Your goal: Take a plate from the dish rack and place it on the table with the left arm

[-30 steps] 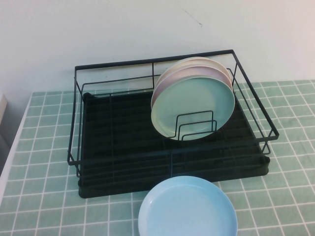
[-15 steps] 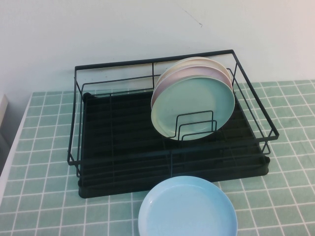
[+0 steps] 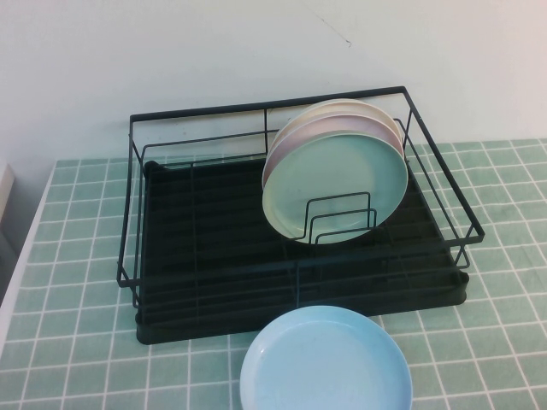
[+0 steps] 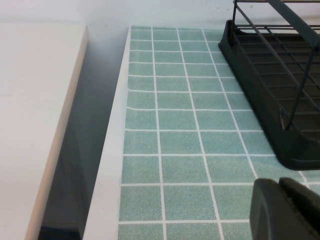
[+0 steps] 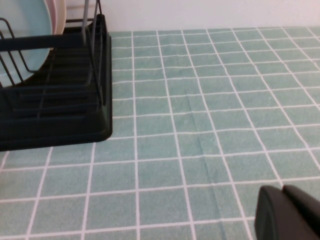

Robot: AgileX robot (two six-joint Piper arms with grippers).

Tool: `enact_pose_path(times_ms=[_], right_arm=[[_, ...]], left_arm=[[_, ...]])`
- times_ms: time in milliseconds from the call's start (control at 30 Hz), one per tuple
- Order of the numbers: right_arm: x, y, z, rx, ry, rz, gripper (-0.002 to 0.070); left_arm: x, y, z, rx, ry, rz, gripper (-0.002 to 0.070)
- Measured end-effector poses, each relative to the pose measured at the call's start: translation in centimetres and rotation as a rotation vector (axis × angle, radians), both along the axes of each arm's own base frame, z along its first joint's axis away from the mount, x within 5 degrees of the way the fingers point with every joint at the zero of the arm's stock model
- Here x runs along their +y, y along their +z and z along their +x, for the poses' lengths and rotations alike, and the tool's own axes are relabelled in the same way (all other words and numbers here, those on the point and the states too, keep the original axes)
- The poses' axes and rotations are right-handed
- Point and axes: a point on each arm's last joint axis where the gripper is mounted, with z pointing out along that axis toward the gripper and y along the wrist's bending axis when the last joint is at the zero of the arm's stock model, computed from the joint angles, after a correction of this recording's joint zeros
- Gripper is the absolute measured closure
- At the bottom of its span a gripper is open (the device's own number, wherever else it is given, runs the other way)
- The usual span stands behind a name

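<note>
Sky-blue plate (image 3: pixel 326 361) on table (image 3: pixel 77 342) — apart from left hand (image 4: pixel 287 210) | both grippers closed

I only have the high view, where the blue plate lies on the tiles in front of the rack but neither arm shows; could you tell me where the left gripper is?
Observer: The left gripper is over bare tiles of the table, near a corner of the dish rack, holding nothing.
Operator: Are its fingers open?
Observer: No, they are closed together.
Operator: And the right gripper, please?
Observer: The right gripper is also closed and empty, over tiles off the rack's other end.
</note>
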Motion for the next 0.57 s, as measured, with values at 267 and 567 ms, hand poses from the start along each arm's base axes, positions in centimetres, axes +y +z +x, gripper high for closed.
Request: enact_pose_path(times_ms=[267, 567], right_arm=[[0.0, 0.0, 0.0, 0.0, 0.0, 0.0, 0.068], [0.0, 0.0, 0.0, 0.0, 0.0, 0.0, 0.068]], left_arm=[[0.0, 0.0, 0.0, 0.0, 0.0, 0.001, 0.0678], [0.0, 0.0, 0.0, 0.0, 0.0, 0.001, 0.0678]])
